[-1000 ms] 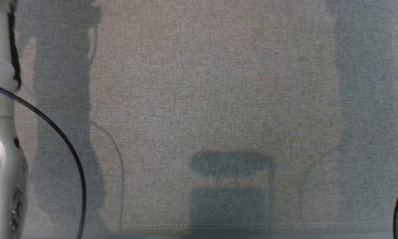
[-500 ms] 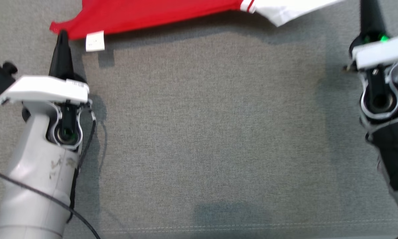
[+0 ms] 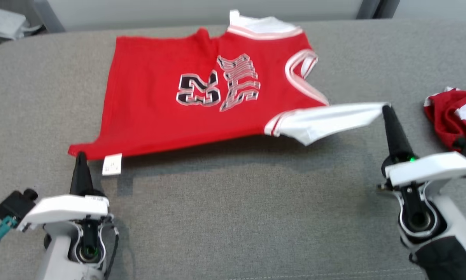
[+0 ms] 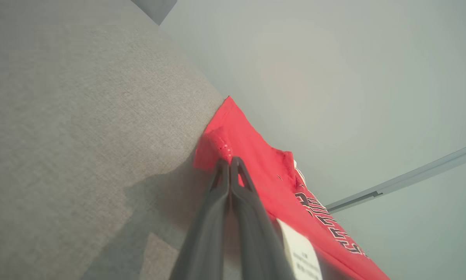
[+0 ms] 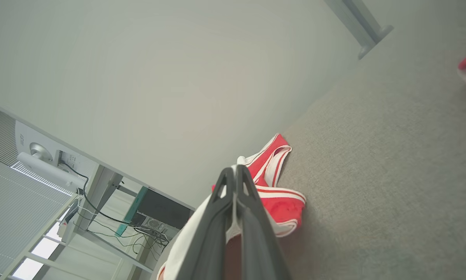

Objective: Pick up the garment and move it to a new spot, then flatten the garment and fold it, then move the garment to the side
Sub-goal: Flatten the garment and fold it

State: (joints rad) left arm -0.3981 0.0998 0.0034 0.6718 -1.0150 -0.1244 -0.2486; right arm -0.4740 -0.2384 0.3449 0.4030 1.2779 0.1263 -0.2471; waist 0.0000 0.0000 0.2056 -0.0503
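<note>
The garment (image 3: 202, 97) is a red jersey with a printed number and white sleeves, spread across the far half of the grey table (image 3: 237, 217). My left gripper (image 3: 79, 155) is shut on its near red hem corner, beside a white label (image 3: 112, 164). In the left wrist view the fingertips (image 4: 230, 161) pinch that red corner (image 4: 217, 144). My right gripper (image 3: 384, 109) is shut on the tip of the white sleeve (image 3: 334, 118); the right wrist view shows white cloth (image 5: 186, 241) pinched between its fingers (image 5: 236, 169). The near edge hangs slightly raised, casting a shadow.
A second crumpled red and white garment (image 3: 454, 116) lies at the table's right edge, close to my right wrist. The table's far edge meets a pale wall (image 3: 202, 11). A desk with cables (image 5: 100, 210) stands beyond.
The head camera has tilted up from bare table to the whole garment and both grippers. Both grippers stay shut on the same corners as half a second ago.
</note>
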